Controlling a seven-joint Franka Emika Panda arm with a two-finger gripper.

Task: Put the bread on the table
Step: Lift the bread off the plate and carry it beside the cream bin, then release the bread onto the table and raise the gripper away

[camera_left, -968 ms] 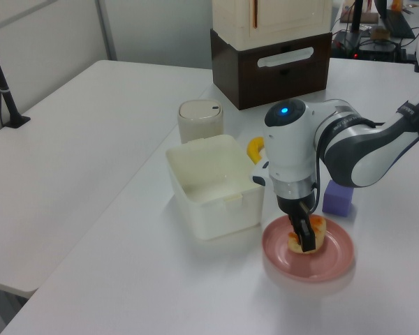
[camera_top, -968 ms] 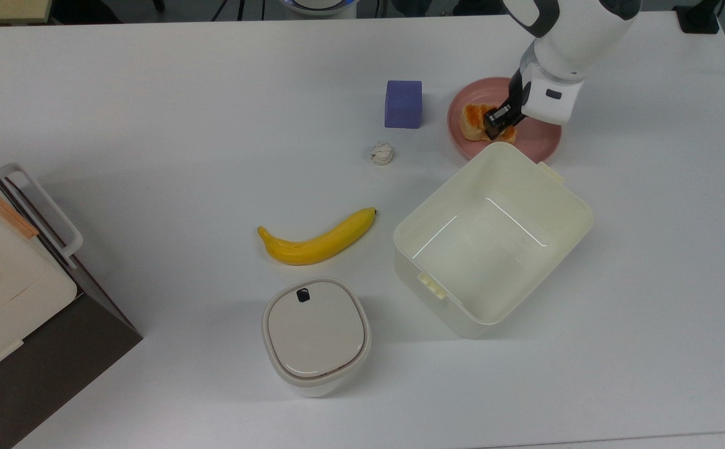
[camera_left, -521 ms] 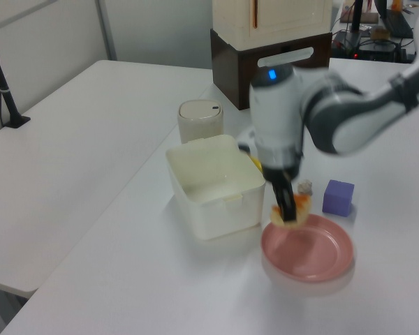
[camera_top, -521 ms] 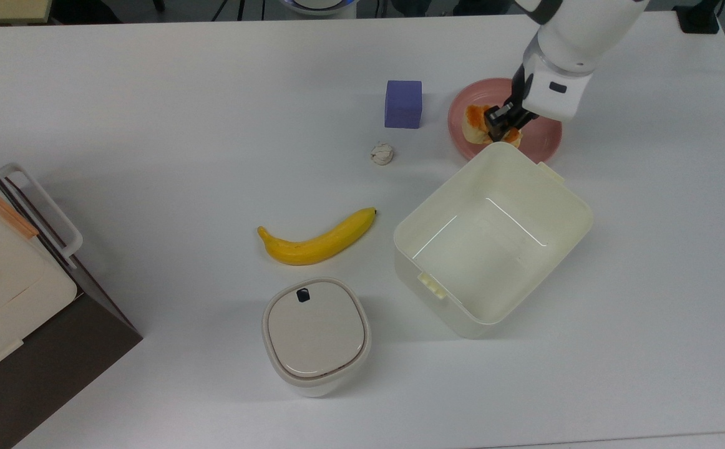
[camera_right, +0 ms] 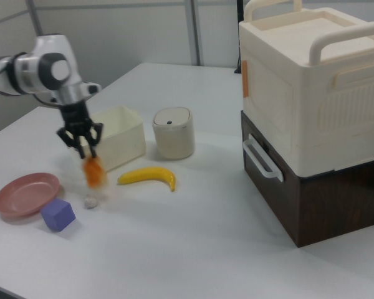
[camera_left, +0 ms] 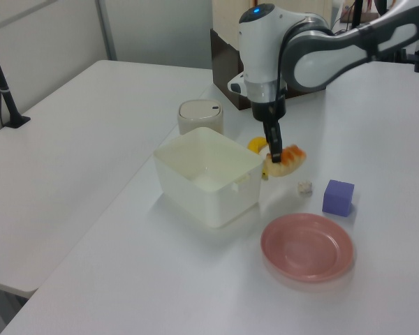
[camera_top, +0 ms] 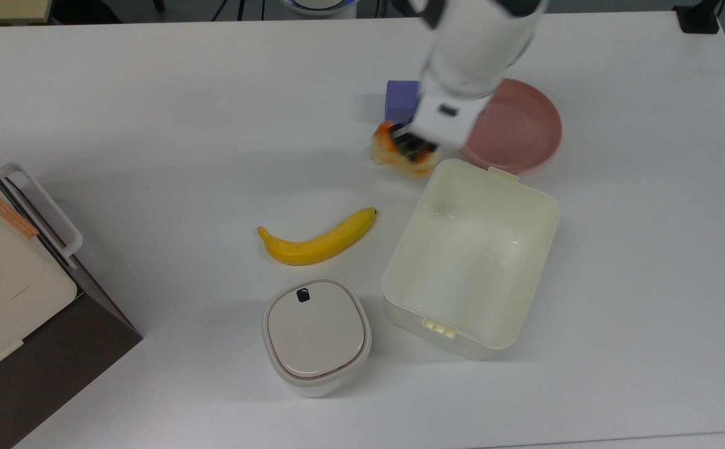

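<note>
Lifted off the round plate [camera_top: 518, 128]: ridged bread [camera_top: 394, 153].

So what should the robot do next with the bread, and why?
Probably lower it straight down and let go. The gripper holds the bread in the air, already off the pink plate, above bare table near the small white wad.

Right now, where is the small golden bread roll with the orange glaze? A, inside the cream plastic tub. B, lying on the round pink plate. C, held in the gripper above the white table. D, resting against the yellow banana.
C: the gripper is shut on the bread roll, carrying it above the white table, while the round pink plate and the cream plastic tub hold nothing.
</note>
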